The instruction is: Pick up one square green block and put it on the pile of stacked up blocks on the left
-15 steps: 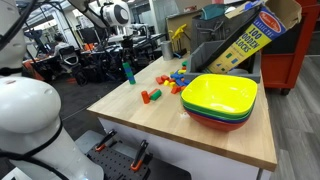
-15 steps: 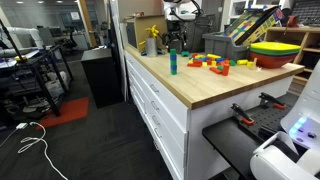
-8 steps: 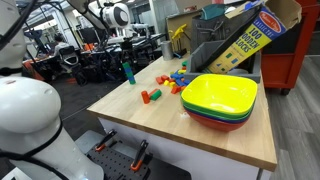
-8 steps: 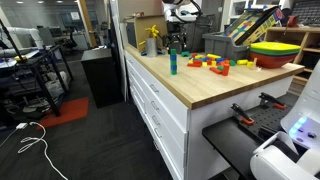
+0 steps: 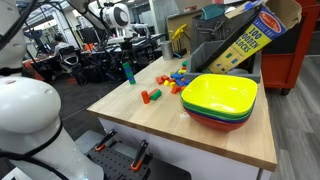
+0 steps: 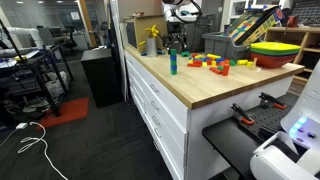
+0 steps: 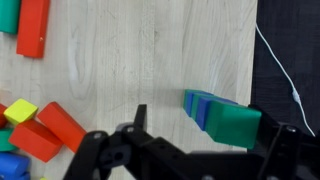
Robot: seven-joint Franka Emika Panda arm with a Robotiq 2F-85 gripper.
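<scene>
The pile of stacked up blocks (image 5: 127,72) (image 6: 172,64) stands upright near the middle of the table's left edge, a slim teal-blue tower. From above, in the wrist view, the pile (image 7: 205,108) shows blue blocks with a green cube (image 7: 236,124) on top. My gripper (image 7: 208,126) (image 5: 128,46) (image 6: 175,41) hangs just above the tower, open, one finger on each side of the green top block, holding nothing. Another green block (image 7: 8,14) lies cut off at the wrist view's upper left, beside a red block (image 7: 33,27).
A jumble of multicoloured blocks (image 5: 172,77) (image 6: 215,63) lies beside the tower, with red pieces (image 5: 150,96) nearer the front. Stacked yellow, green and red bowls (image 5: 220,100) (image 6: 275,50) stand further along. A cardboard block box (image 5: 245,40) leans behind. The table edge (image 7: 258,60) runs close to the tower.
</scene>
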